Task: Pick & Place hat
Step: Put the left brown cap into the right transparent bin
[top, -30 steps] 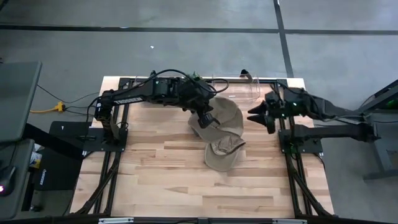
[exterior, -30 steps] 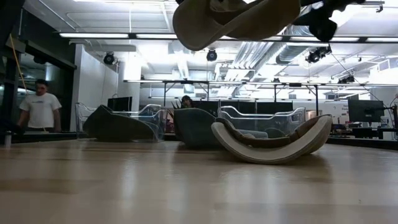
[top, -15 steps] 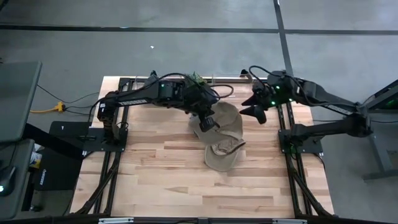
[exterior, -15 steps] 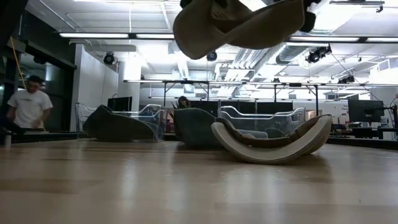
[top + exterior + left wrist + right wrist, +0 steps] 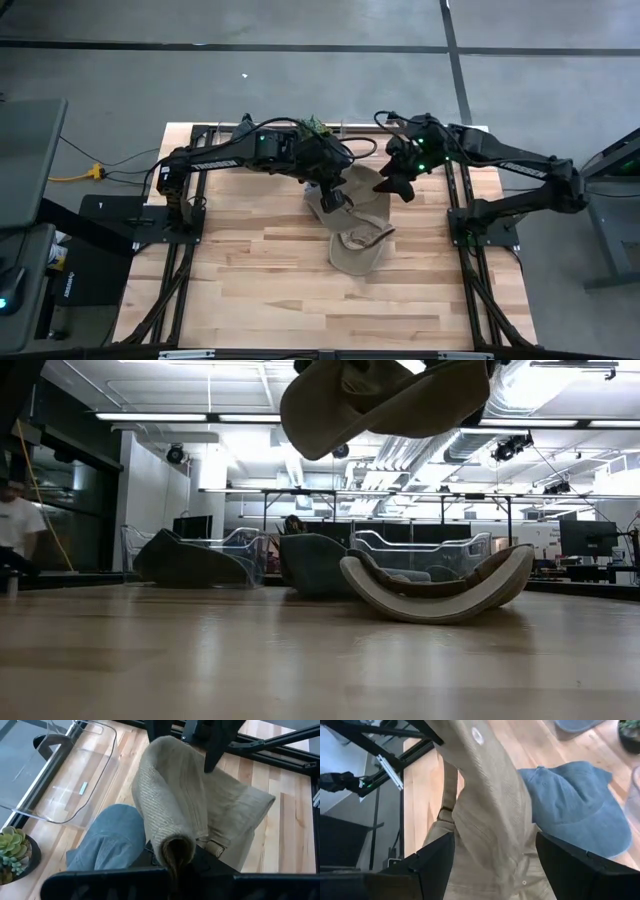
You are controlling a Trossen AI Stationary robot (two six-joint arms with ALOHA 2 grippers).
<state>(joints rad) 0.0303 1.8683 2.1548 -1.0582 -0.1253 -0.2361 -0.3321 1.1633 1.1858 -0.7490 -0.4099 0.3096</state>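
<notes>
Item: 1 tan cap [image 5: 362,190], held aloft over the wooden table [image 5: 260,280] by the left gripper [image 5: 330,197], whose fingers are pinched together on the cap's fabric; in the left wrist view the cloth bunches into a fold right at that grip. Landmark for all placement: this raised tan cap. Its long axis runs from the left gripper, at its left-arm end, across toward the right arm, so the free end faces the right gripper [image 5: 392,180]. The right gripper stands at that free end with its jaws spread wide, 1 finger to either side of the cloth in the right wrist view, where the tan cap [image 5: 495,820] fills the gap between both dark fingers [image 5: 427,865]; whether either finger touches the fabric yet I cannot tell. Judgement: the coming move turns on this straddle, since the right gripper is the nearer free pincer and the cap already lies between its fingers, so closing where it stands would likely take the cap. Below the raised cap, a 2nd tan cap [image 5: 357,248] rests on the table, crown down in the low view. Under and behind the raised cap lies a blue cap [image 5: 112,840], seen in both wrist views. Beyond it, toward the table's far edge, a clear plastic tray [image 5: 75,780] and a small potted succulent [image 5: 15,852].
</notes>
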